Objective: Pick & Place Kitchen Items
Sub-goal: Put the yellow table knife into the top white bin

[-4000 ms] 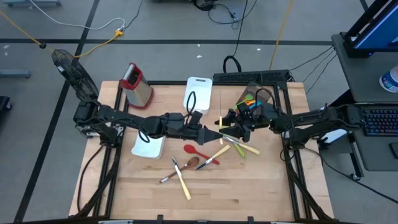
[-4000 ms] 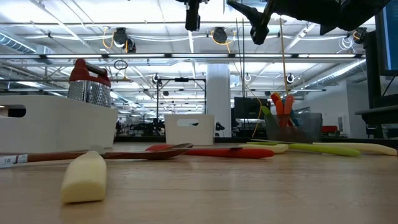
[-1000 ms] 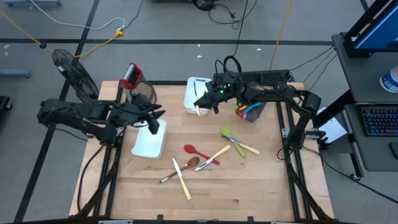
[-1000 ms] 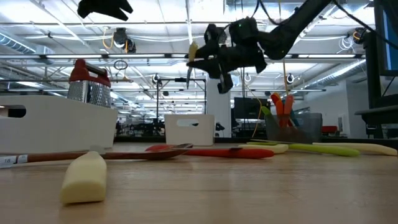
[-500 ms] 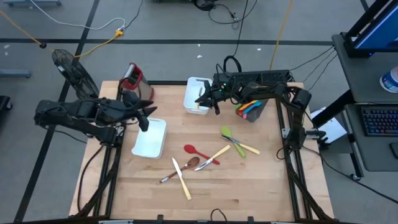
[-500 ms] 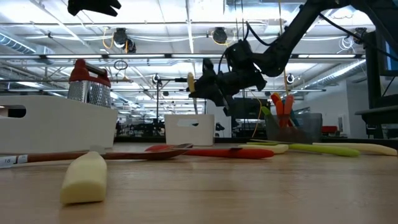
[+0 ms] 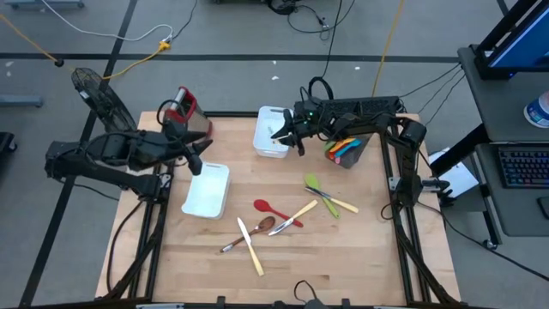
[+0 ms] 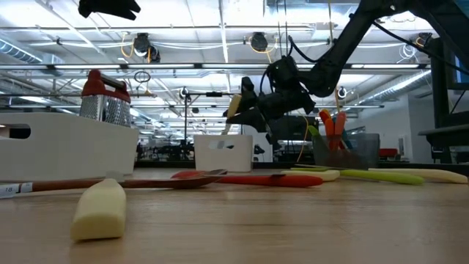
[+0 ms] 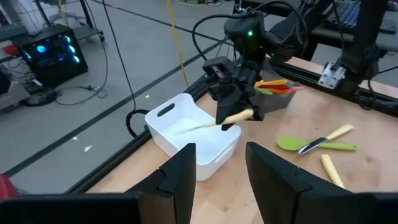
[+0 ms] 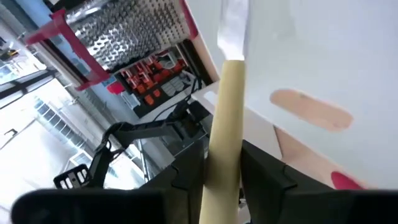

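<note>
My right gripper [image 7: 287,137] hangs over the white bin [image 7: 268,142] at the table's far edge, shut on a cream-handled knife [image 9: 231,117]. The knife's blade [image 9: 194,127] slants down into the bin. My left gripper [image 9: 221,168] is open with nothing between its fingers, up in the air beside the metal grater [image 7: 187,116] and over the far end of the white tray [image 7: 206,193]. Loose kitchen items lie flat on the wood: a red spoon [image 7: 270,209], a green spoon [image 7: 316,189], a wooden spoon [image 7: 256,230] and a cream knife [image 7: 252,249]. My right gripper pinches the knife's cream handle [image 10: 225,112] between its two fingers, which lie across it. The fingers come from above and from the table's right side. The knife is tilted, its blade lower than the handle and inside the bin's rim. Whether the blade touches the bin I cannot tell.
A clear holder [image 7: 347,150] with orange, red and green utensils stands right of the bin. The grater is at the far left. A cream handle end [image 8: 99,209] lies close to the low camera. Bare wood shows along the near edge.
My right gripper has come down over the white bin, and the knife in it has tipped from about level to slanting. My left gripper has drawn back toward the table's left edge, near the grater, opening wider.
</note>
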Tool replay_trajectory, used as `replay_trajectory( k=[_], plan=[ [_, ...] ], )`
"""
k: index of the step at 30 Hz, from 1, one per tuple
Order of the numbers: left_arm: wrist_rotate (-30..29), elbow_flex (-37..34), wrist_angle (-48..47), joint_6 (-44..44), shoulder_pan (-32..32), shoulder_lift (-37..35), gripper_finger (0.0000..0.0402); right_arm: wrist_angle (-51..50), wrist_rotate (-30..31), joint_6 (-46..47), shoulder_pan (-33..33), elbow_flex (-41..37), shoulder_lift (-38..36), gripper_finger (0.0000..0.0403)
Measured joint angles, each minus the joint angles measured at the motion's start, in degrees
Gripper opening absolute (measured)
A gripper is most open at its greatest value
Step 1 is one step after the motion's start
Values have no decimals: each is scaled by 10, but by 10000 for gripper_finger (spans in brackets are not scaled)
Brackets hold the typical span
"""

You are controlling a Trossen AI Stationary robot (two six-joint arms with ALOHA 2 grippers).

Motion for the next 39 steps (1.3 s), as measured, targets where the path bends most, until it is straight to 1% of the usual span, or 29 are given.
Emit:
replay_trajectory(
  k=[5, 10, 21, 25, 33, 39],
  plan=[
    [1, 0, 0, 5, 13, 0, 145, -3, 2, -14, -12, 0, 0, 85],
    [1, 0, 0, 5, 21, 0, 145, -3, 14, -20, -14, 0, 0, 98],
    [2, 0, 1, -4, 25, 0, 145, -3, 14, -47, 3, 0, 0, 125],
    [15, 0, 2, -5, 25, 0, 145, -3, 14, -66, 11, 0, 0, 138],
    [17, 0, 4, -10, 25, 0, 145, -2, 15, -77, 15, 0, 0, 173],
    [57, 0, 5, -12, 25, 0, 145, 49, 18, -66, 15, 0, 0, 185]
  ],
)
